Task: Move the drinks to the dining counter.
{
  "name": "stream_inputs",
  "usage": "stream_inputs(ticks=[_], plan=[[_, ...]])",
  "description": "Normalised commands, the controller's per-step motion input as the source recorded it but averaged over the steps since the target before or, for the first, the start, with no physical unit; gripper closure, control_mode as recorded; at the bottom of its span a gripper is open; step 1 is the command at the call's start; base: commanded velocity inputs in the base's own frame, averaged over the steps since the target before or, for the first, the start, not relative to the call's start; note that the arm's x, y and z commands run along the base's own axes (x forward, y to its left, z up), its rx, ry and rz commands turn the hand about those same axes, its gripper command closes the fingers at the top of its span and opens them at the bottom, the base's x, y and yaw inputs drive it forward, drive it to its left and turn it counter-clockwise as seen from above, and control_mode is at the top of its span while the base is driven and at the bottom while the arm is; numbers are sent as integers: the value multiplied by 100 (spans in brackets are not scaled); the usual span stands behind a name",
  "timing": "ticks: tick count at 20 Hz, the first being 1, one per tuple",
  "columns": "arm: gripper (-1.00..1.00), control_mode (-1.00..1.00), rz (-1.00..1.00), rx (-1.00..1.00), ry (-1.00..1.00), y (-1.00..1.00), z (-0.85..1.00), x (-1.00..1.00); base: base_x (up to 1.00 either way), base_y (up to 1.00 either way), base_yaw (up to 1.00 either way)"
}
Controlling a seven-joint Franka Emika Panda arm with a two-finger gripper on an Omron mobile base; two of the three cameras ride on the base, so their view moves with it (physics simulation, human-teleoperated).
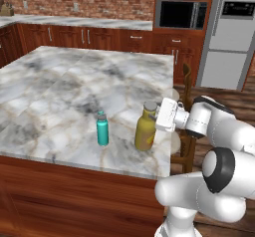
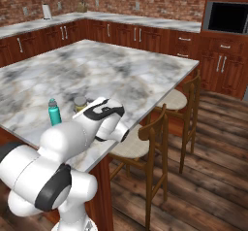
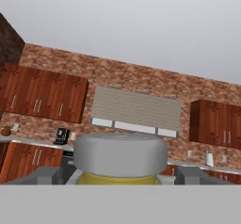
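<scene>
Two bottles stand on the island (image 1: 60,86) near its front edge, the short one (image 1: 102,130) left of the tall one (image 1: 146,126). Chairs (image 2: 145,142) stand along the island's right side.

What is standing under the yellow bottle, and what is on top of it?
The yellow bottle stands upright on the dining counter, beside the teal bottle. A grey cap sits on top. The open gripper covers part of its neck.
</scene>
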Motion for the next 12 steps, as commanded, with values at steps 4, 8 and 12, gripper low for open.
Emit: stream_inputs(ticks=[4,8,12], plan=[[100,-100,0,0,0,0,-30,7,0,0,0],[100,-100,0,0,2,0,-35,16,0,0,0],[100,-100,0,0,4,0,-34,20,0,0,0]])
